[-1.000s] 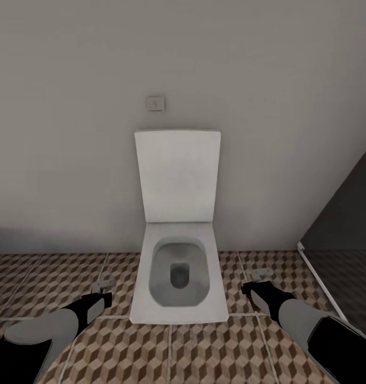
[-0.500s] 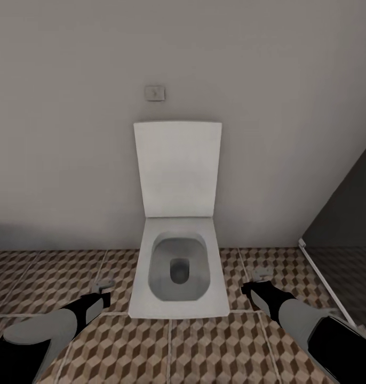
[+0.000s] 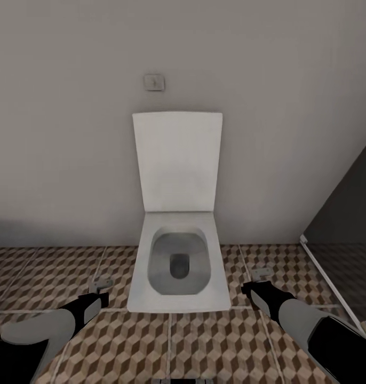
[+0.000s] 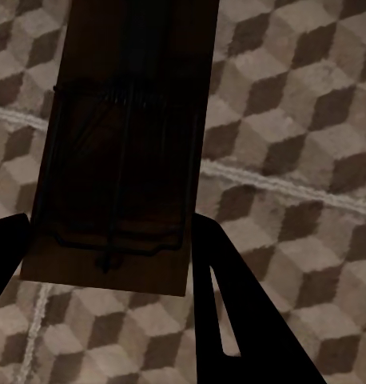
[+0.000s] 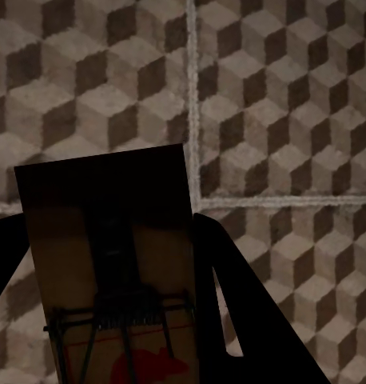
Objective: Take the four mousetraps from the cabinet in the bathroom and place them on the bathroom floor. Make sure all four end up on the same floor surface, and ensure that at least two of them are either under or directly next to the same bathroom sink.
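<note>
Each gripper holds one dark brown mousetrap above the bathroom floor (image 3: 220, 341). In the left wrist view a mousetrap (image 4: 123, 136) with its wire bar sits between the dark fingers of my left gripper (image 4: 111, 268), which is shut on it. In the right wrist view another mousetrap (image 5: 103, 216), with a red mark near its wire, is clamped in my right gripper (image 5: 111, 276). In the head view my left gripper (image 3: 102, 285) hangs left of the toilet and my right gripper (image 3: 260, 276) right of it, both low over the tiles. The sink and the cabinet are out of view.
A square white toilet (image 3: 177, 298) with its lid up stands against the grey wall straight ahead, between my two arms. A small flush plate (image 3: 154, 82) sits on the wall above it. The dark glass shower (image 3: 343, 224) with its white threshold borders the right side.
The head camera has moved closer to the wall, so the toilet looks larger and the flush plate sits higher. Both grippers keep hold of their mousetraps beside the toilet.
</note>
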Controlling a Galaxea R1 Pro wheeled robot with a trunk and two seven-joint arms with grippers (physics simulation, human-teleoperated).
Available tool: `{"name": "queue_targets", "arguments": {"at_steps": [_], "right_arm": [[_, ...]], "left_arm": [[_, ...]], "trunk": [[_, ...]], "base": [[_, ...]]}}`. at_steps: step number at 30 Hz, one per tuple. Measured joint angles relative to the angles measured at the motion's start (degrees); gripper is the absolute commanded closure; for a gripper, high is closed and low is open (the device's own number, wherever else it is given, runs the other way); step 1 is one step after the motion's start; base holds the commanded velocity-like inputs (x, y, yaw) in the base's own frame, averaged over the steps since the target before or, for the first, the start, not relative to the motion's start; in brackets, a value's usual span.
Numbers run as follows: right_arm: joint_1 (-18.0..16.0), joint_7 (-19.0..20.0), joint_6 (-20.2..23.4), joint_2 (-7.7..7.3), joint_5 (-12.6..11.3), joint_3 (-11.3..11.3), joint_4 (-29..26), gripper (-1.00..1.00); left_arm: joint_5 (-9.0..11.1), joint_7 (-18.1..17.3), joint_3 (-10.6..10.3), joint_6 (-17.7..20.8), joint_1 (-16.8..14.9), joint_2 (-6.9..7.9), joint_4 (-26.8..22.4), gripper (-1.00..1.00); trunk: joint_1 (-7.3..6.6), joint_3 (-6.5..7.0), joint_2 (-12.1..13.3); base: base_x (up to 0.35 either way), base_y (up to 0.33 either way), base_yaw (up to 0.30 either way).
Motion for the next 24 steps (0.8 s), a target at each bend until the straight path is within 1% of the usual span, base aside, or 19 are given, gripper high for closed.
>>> {"name": "queue_targets", "arguments": {"at_steps": [8, 16, 24], "right_arm": [[0.0, 0.0, 0.0, 0.01, 0.0, 1.8, -0.1, 1.0], [0.0, 0.0, 0.0, 0.01, 0.0, 2.0, -0.1, 1.0], [0.0, 0.0, -0.1, 0.0, 0.0, 2.0, -0.1, 1.0]], "left_arm": [[0.0, 0.0, 0.0, 0.0, 0.0, 0.01, 0.0, 1.0], [0.0, 0.0, 0.0, 0.0, 0.0, 0.03, 0.1, 1.0], [0.0, 0.0, 0.0, 0.0, 0.0, 0.09, 0.1, 1.0]], "trunk": [[1.76, -1.44, -3.2], [3.52, -2.87, -6.4], [3.74, -4.64, -6.6]], "base": [[0.0, 0.0, 0.0], [0.0, 0.0, 0.0], [0.0, 0.0, 0.0]]}}
